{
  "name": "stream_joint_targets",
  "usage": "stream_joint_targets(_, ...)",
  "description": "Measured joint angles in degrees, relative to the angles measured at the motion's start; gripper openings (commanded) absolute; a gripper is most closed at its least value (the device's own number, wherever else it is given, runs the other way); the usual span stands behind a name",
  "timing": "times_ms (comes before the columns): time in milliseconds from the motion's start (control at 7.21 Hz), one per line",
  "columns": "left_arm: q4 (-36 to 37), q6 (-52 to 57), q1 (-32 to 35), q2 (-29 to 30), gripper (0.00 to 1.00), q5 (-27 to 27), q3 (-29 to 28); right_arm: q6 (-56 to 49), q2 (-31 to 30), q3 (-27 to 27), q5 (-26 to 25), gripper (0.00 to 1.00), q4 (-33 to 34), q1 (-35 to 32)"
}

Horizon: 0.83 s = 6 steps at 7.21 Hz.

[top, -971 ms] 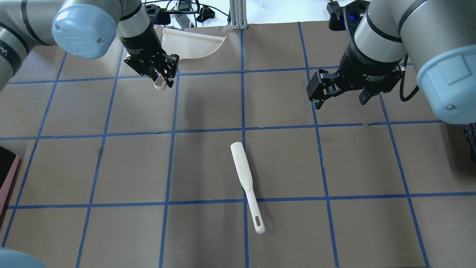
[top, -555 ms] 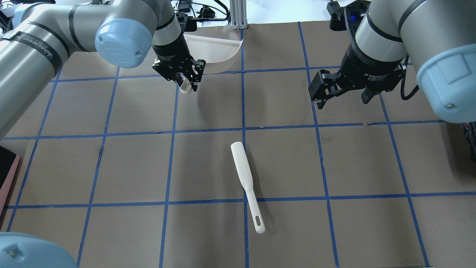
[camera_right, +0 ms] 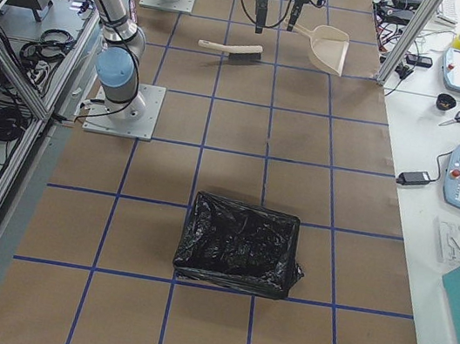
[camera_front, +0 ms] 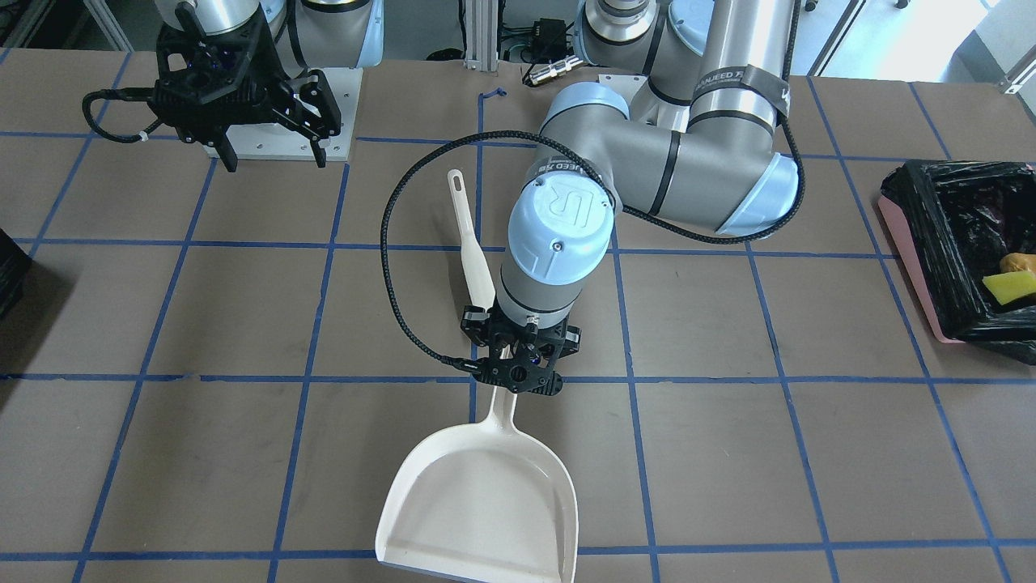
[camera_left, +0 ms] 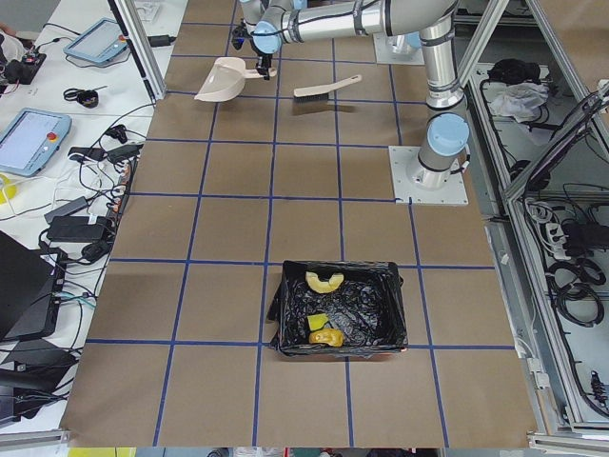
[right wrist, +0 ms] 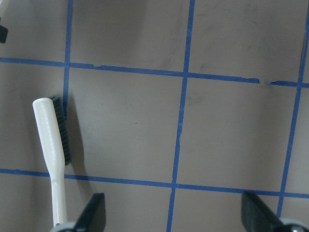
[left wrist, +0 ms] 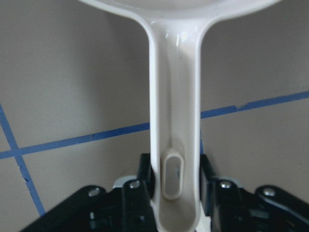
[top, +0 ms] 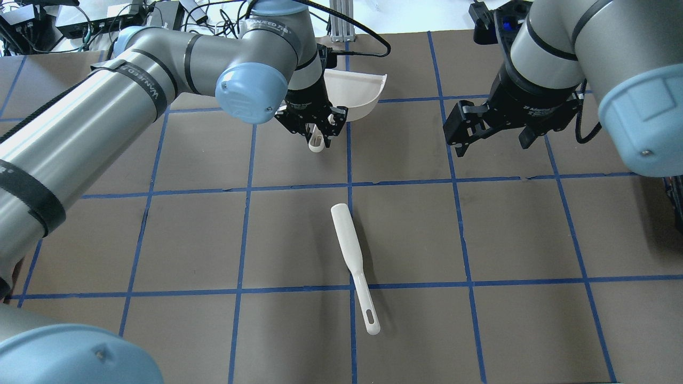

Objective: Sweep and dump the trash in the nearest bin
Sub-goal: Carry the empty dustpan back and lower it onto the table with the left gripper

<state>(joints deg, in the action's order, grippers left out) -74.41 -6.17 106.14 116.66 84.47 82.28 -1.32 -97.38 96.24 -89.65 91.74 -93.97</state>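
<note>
My left gripper (top: 316,133) is shut on the handle (left wrist: 174,121) of a cream dustpan (camera_front: 481,502), held well above the table at the far middle; the pan (top: 357,90) is empty. My right gripper (top: 491,145) is open and empty, hovering to the right (camera_front: 275,160). A white brush (top: 349,250) lies at the table's centre, also in the right wrist view (right wrist: 50,140). The pink bin with its black bag (camera_front: 931,219) stands at the robot's left end. In it lie the yellow-green wedge (camera_left: 319,321), the golden-brown piece (camera_left: 326,337) and the tan croissant piece (camera_left: 325,280).
A metal post (top: 341,21) and cables stand beyond the table's far edge. A dark object (camera_front: 6,267) sits at the table end on the robot's right. Blue tape lines grid the brown table top (top: 187,240).
My left arm has swung right in the overhead view, carrying the dustpan from the far left to the table's centre line. The right gripper and the brush have stayed put.
</note>
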Motion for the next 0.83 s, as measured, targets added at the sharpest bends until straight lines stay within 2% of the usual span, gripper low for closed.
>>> stream_joint_targets(833, 2.8, -4.9, 2.1, 2.3, 0.0, -2.3, 2.3, 0.0, 0.0, 0.0, 0.1, 1.0, 0.0, -0.1)
